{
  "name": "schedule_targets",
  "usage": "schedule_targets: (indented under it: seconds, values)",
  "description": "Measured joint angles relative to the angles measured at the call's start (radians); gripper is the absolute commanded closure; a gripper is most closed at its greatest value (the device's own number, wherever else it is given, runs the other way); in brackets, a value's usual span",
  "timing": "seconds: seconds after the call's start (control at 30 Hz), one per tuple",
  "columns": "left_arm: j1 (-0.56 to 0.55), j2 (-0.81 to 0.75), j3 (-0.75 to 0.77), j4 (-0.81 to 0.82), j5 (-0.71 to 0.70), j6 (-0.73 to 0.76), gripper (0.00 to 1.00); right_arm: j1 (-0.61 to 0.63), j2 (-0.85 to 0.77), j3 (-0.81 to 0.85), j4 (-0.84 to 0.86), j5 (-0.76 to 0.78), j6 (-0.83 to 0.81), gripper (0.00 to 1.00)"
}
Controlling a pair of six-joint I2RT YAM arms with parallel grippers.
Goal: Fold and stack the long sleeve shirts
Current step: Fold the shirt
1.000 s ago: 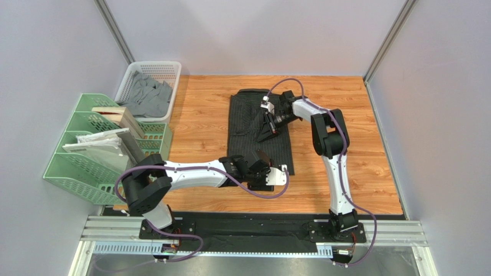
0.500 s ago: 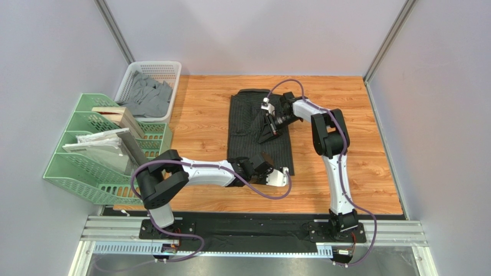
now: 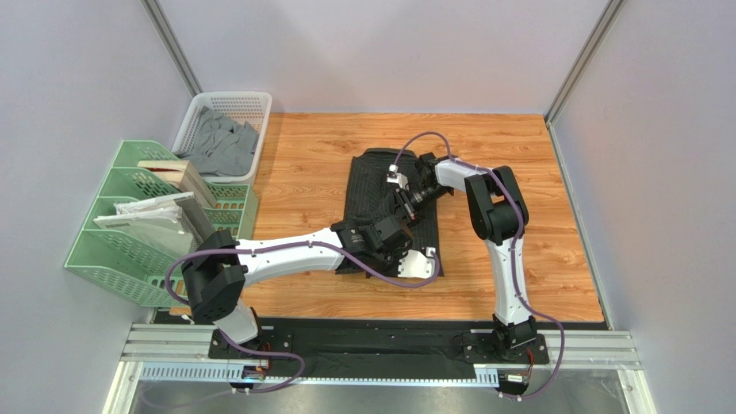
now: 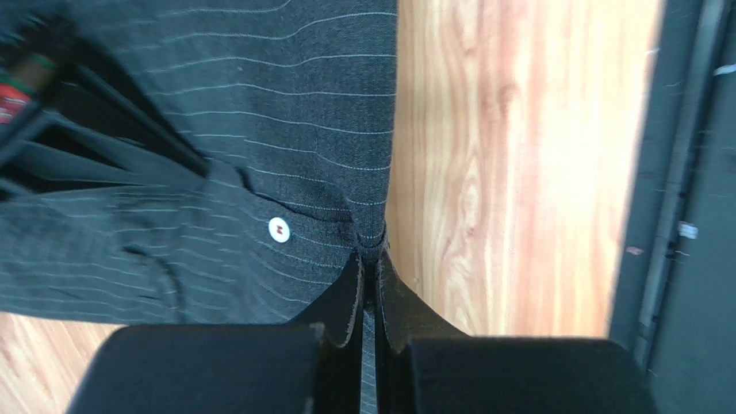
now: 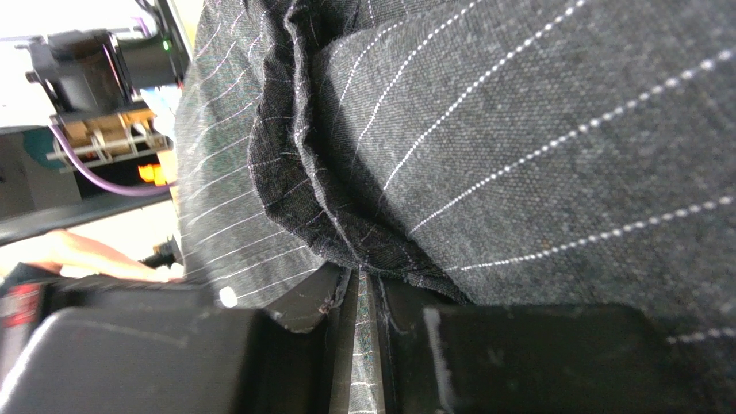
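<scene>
One long sleeve shirt (image 3: 371,185), charcoal with pale pinstripes, lies partly folded in the middle of the wooden table (image 3: 536,216). My left gripper (image 3: 421,259) is at the middle of the shirt's near edge. In the left wrist view it (image 4: 371,263) is shut on the shirt's edge (image 4: 285,129), beside a white button (image 4: 278,228). My right gripper (image 3: 406,197) sits over the shirt's far half. In the right wrist view it (image 5: 363,289) is shut on a bunched fold of the pinstriped cloth (image 5: 536,147). No other shirt of this kind shows.
A white basket (image 3: 197,114) holding grey clothes stands at the back left. In front of it is a green file rack (image 3: 155,224) with papers. A black rail (image 3: 371,332) runs along the near edge, and bare wood lies right of the shirt.
My left gripper closed on the shirt's near edge and lifted slightly. The right gripper drew the far edge nearer, so the whole shirt slid nearer.
</scene>
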State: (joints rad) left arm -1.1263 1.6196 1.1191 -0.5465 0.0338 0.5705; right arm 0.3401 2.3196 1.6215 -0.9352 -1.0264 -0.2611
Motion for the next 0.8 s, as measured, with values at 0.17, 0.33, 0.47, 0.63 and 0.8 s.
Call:
schedule_targets:
  seconds: [0.17,0.33,0.47,0.63,0.8]
  values:
    - [0.000,-0.002,0.142,-0.163,0.052,-0.019,1.00,0.028,-0.038,-0.072,-0.027,0.003,-0.056,0.84]
    - [0.000,0.011,0.290,-0.313,0.077,-0.018,1.00,0.066,-0.088,-0.147,-0.091,-0.002,-0.142,0.84]
    - [0.005,0.040,0.406,-0.420,0.097,-0.004,1.00,0.109,-0.155,-0.210,-0.149,-0.007,-0.217,0.84]
    - [0.033,0.068,0.464,-0.481,0.115,0.031,1.00,0.144,-0.203,-0.234,-0.209,-0.030,-0.283,0.83]
    - [0.082,0.110,0.473,-0.494,0.135,0.080,1.00,0.143,-0.202,-0.186,-0.311,-0.043,-0.343,0.75]
